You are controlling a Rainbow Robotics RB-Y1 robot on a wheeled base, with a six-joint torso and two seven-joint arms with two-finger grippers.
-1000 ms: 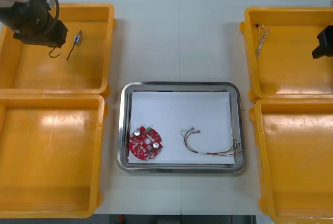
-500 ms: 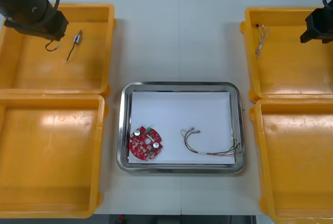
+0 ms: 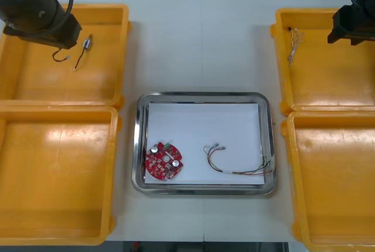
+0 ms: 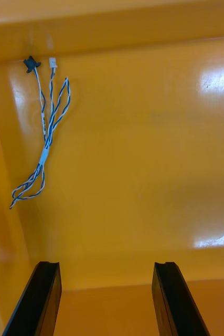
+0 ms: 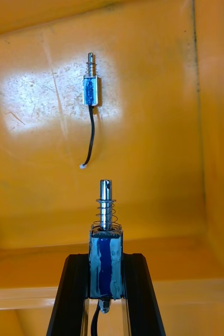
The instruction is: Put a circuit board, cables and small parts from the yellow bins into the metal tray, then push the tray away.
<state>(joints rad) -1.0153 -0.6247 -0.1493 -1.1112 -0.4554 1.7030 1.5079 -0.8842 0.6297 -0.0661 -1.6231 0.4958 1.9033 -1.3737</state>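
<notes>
Left end effector | holds small metal part | lengthwise between fingers, pin outward

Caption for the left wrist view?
The left gripper shut on a small metal part above a yellow bin holding a second part.

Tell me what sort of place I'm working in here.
Probably an electronics kitting bench: yellow bins flank a metal tray holding a round red circuit board and a cable. The left gripper, over the far left bin, holds a small metal part; the right gripper hangs open over the far right bin.
</notes>
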